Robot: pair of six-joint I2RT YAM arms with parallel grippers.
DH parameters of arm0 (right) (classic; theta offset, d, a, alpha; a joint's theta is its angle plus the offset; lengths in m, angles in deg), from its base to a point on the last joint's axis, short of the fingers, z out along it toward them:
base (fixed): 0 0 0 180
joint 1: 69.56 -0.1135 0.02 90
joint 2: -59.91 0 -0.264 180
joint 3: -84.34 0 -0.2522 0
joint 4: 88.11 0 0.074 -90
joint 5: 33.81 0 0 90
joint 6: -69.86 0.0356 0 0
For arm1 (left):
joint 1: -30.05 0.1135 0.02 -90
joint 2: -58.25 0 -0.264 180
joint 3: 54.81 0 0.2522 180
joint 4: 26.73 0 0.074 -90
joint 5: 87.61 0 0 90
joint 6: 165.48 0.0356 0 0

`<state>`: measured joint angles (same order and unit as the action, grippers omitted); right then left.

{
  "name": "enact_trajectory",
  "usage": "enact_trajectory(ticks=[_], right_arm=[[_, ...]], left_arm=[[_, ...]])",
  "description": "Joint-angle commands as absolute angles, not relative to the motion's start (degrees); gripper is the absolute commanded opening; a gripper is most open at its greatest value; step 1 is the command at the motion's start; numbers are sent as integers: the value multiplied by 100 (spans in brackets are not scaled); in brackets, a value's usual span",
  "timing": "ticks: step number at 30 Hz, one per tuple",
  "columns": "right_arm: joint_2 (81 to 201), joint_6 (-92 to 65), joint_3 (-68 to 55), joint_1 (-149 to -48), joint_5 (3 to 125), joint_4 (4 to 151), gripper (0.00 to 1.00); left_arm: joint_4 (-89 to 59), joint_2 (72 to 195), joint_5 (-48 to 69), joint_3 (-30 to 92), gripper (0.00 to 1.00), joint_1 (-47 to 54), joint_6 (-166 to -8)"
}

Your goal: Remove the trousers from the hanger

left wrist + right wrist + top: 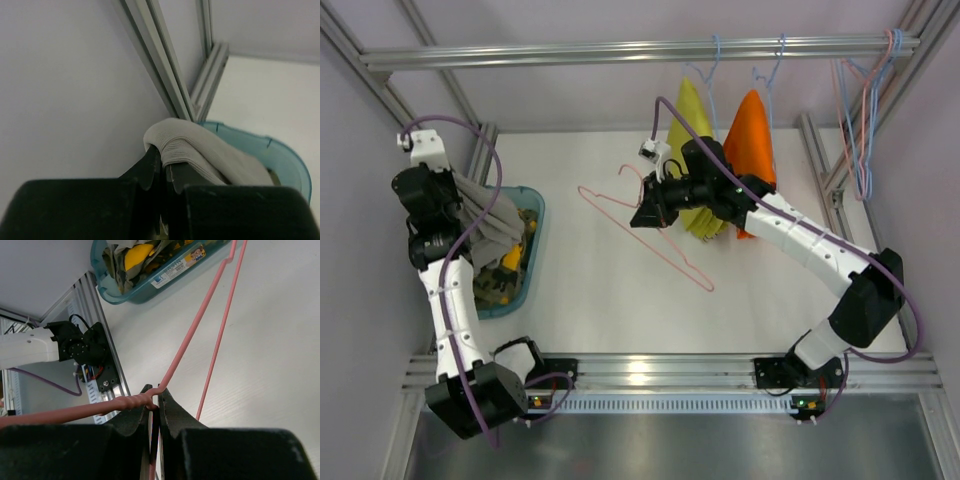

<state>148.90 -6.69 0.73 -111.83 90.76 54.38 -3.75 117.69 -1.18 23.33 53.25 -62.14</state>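
The pale grey trousers (pixel 492 218) (pixel 215 157) hang from my left gripper (pixel 455 192) (pixel 162 162), which is shut on a fold of them at the far left, above the teal basket (pixel 536 212) (pixel 287 157). They drape down into the basket. The camouflage trousers (pixel 505 278) (pixel 132 255) lie bunched inside it. My right gripper (pixel 646 212) (pixel 156 404) is shut on the twisted neck of a bare pink wire hanger (pixel 655 240) (pixel 200 315) over the middle of the table.
A yellow garment (pixel 688 120) and an orange one (pixel 752 135) hang on blue hangers from the back rail (pixel 570 52), right behind my right arm. Several bare hangers (pixel 865 110) hang at the right end. Frame posts stand along both sides.
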Motion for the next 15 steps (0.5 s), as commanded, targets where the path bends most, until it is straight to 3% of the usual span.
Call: enact_trajectory(ticks=[1,9,15], right_arm=[[14596,-854,345,-11263,9091,5590,0],[14254,-1108,458,-11263,9135,5396,0],[13920,-1345,591,-11263,8968,5054,0]], left_arm=[[-164,11312,116,1846,0,5343,-6195],[1540,10879,609,433,0,5343,-6019],[1744,11036,477,-246,0,5352,-5572]])
